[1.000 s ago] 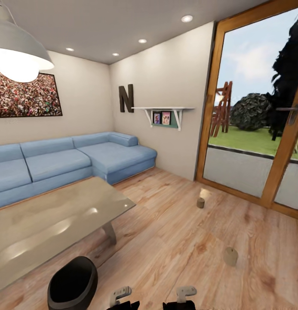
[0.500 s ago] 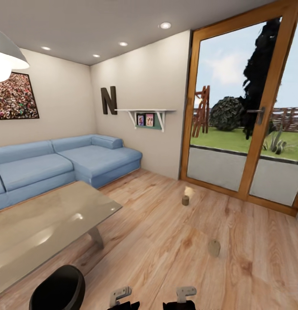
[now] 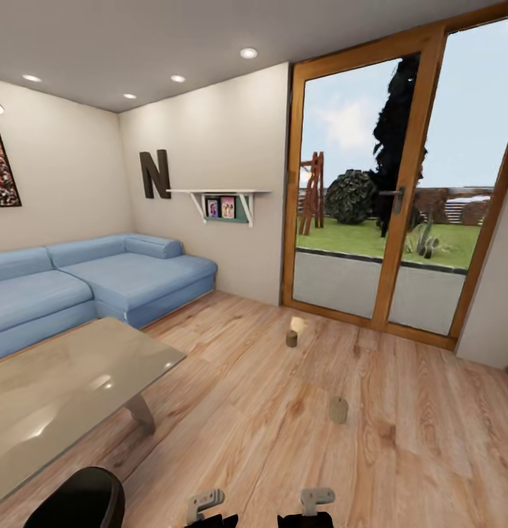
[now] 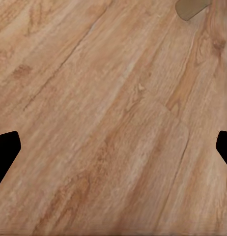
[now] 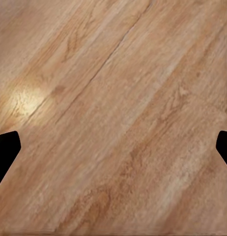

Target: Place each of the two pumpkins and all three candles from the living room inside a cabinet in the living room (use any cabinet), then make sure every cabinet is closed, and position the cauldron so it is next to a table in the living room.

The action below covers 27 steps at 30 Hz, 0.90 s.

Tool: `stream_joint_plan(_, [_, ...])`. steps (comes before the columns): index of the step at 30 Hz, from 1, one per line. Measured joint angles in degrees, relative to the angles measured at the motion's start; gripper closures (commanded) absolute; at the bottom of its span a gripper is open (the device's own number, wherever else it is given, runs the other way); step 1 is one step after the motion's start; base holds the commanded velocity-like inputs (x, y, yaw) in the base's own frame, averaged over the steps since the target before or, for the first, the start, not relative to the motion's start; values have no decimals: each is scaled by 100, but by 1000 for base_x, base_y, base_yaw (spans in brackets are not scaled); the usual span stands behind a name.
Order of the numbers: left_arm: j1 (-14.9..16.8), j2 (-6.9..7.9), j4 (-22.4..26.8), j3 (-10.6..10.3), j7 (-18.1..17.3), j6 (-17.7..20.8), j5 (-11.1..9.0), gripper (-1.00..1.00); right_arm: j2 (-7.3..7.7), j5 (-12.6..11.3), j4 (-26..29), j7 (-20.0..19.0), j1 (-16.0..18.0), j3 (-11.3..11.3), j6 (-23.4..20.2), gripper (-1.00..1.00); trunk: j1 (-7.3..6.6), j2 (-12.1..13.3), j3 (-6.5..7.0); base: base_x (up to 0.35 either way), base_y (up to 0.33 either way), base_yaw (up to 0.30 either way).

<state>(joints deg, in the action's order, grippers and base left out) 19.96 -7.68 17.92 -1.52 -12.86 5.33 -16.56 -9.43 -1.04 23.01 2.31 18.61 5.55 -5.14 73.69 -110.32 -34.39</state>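
Down low, the cauldron (image 3: pixel 74 500) sits beside the table (image 3: pixel 63 389); both arms' fingers spread wide, holding nothing.

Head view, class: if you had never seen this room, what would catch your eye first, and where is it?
Probably the tall wood-framed glass door at the right, bright with sky and lawn, and the blue corner sofa against the left wall under a big letter N. Nearer, a glossy table fills the lower left, and two small candles stand apart on the wooden floor.
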Motion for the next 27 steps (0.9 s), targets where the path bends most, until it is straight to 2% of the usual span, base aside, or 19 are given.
stream_joint_plan(10, [-3,0,-7,-6,-1,-19,5,-100,5,0,0,0,0,-2,5,-100,-2,0,53,-35,18,-253])
stream_joint_plan(18, [-6,0,-11,-3,-1,-19,2,-100,8,-7,0,0,0,-7,5,-100,0,0,95,-217,0,-255])
stream_joint_plan(27, [-9,0,-11,-7,-9,-22,1,-100,16,-16,0,0,0,-29,5,-100,-2,0,140,-39,0,-265])
